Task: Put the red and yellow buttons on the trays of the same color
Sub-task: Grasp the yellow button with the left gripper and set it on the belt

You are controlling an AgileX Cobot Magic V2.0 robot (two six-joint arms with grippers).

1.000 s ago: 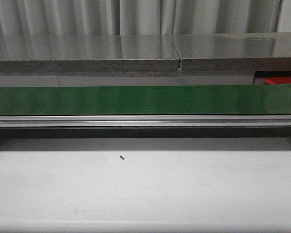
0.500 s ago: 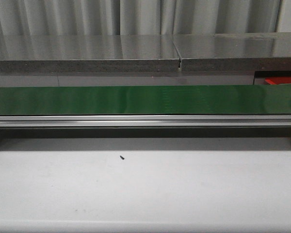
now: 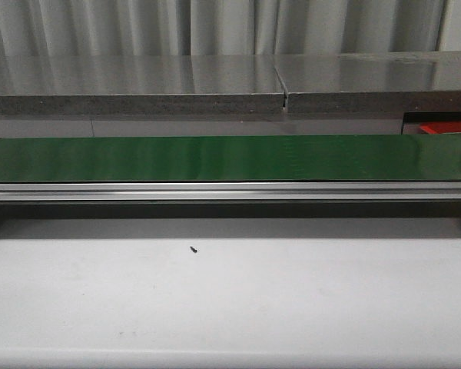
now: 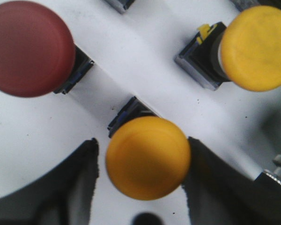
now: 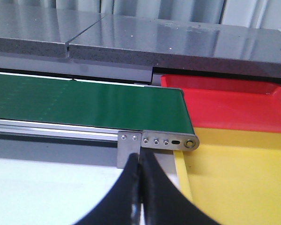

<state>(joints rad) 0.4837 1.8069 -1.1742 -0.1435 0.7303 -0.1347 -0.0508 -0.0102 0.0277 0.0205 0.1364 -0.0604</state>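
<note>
Left gripper (image 4: 143, 187) spread wide, fingers either side of a yellow button (image 4: 148, 157), not touching it yet, nothing held. Second yellow button (image 4: 256, 47) at 2 o'clock from it, red button (image 4: 30, 48) at 10 o'clock, all on the white table (image 4: 145, 61). Right gripper (image 5: 140, 187) pinched closed, empty, facing the green conveyor (image 5: 84, 105), with yellow tray (image 5: 243, 178) and red tray (image 5: 225, 105) beyond. Risk: rounded cap may slip out if the close lands off-centre, or a finger may nudge the neighbouring buttons

Both grippers low, neither arm in my front view.
My left gripper (image 4: 143, 187) has its jaws spread wide; my right gripper (image 5: 140, 187) has its jaws pressed together.
</note>
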